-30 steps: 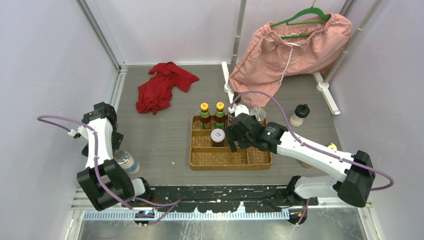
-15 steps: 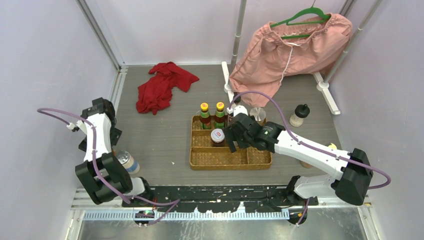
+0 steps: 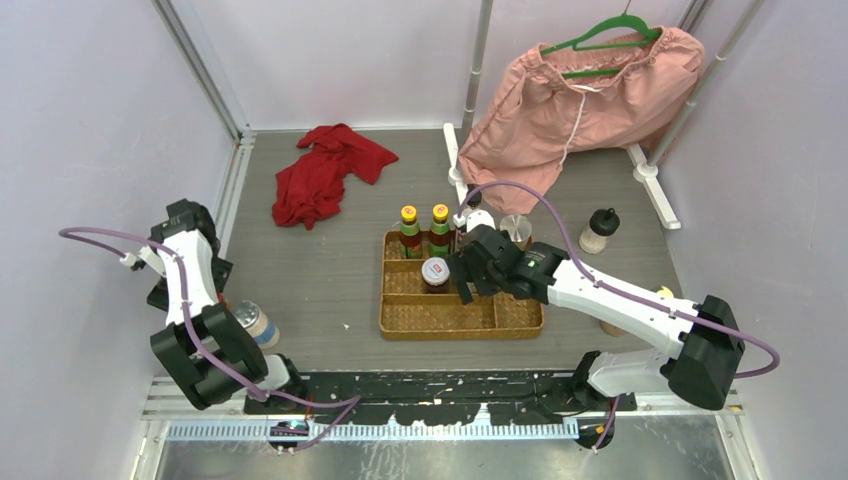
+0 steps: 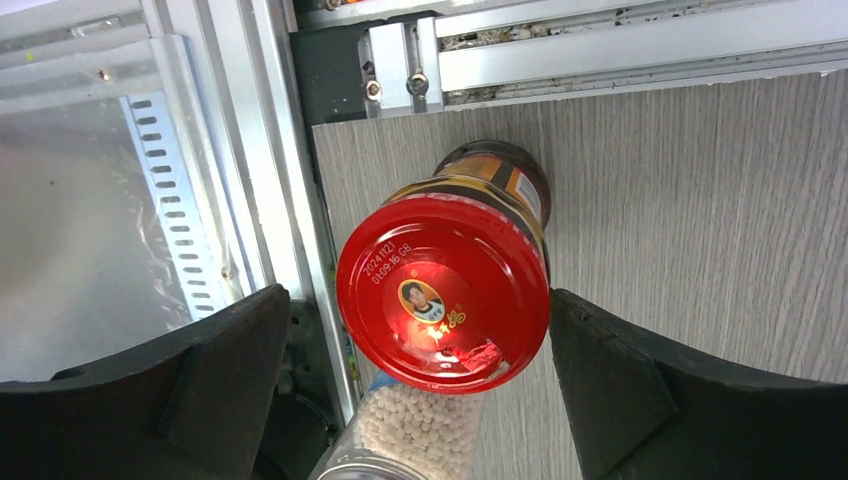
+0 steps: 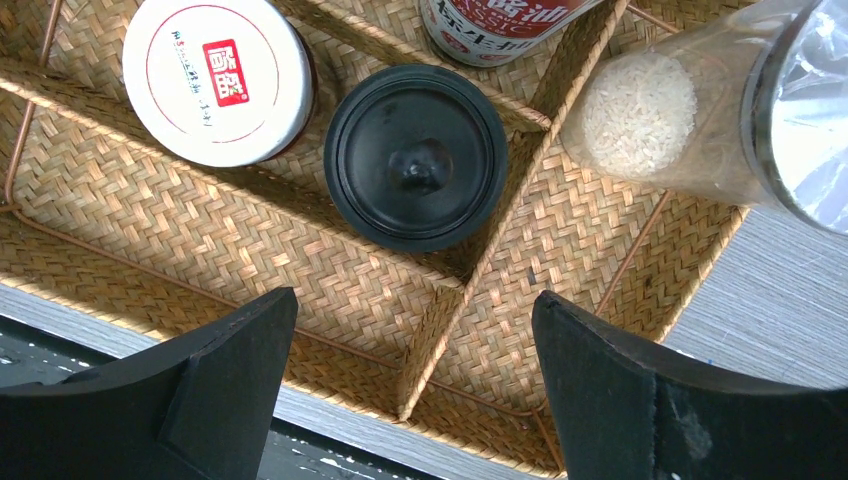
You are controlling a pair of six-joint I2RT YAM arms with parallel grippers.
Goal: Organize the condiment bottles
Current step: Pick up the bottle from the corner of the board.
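Between left fingers [image 4: 150, 400], red-lidded jar [image 4: 443, 290]

From above, the left jaws and the red-lidded jar [image 4: 443, 290] are hidden under the left arm [image 3: 185, 275]. A yellow lid [image 3: 665, 293] is largely covered by the right arm [image 3: 620, 300]. At the left wrist, a bead jar [image 4: 415, 440] is cut off by the bottom edge. At the right wrist, the rice jar [image 5: 700, 120] is cropped at right, a red-labelled bottle [image 5: 500, 25] at top. The print on the white lid [image 5: 217, 78] cannot be read.
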